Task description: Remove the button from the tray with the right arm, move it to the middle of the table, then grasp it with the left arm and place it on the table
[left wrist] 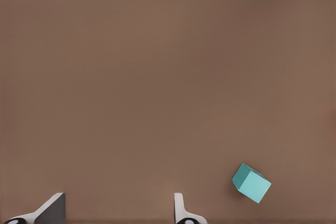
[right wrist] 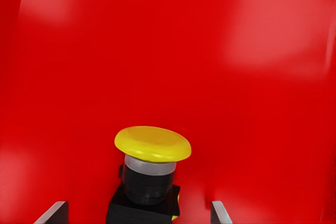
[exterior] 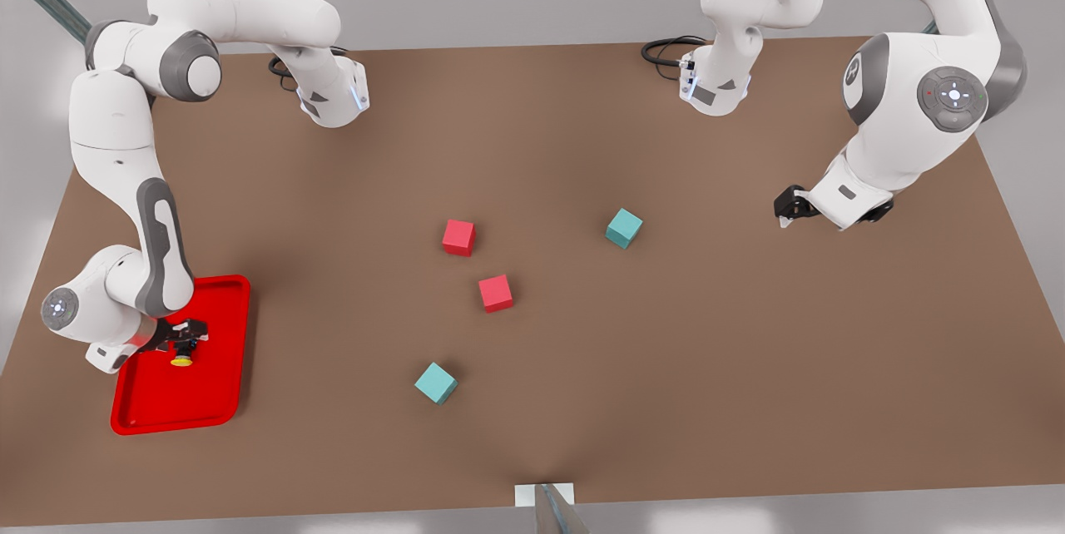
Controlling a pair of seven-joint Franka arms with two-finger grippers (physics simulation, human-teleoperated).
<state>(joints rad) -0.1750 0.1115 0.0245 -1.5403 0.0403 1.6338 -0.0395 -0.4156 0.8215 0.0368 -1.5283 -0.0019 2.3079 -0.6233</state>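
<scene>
The yellow-capped button (exterior: 181, 360) stands upright in the red tray (exterior: 212, 401) at the front view's left. In the right wrist view the button (right wrist: 152, 163) sits between the two fingertips, its black body low between them, on the tray's floor (right wrist: 236, 77). My right gripper (exterior: 185, 341) is down in the tray, open around the button (right wrist: 137, 216). My left gripper (exterior: 786, 216) hangs above the brown table (exterior: 749, 368) at the front view's right, open and holding nothing (left wrist: 115, 217).
Two red cubes (exterior: 458, 237) (exterior: 496, 293) lie near the table's middle. One teal cube (exterior: 624, 228) lies toward the left gripper and shows in its wrist view (left wrist: 252, 183). Another teal cube (exterior: 436, 383) lies nearer the front edge.
</scene>
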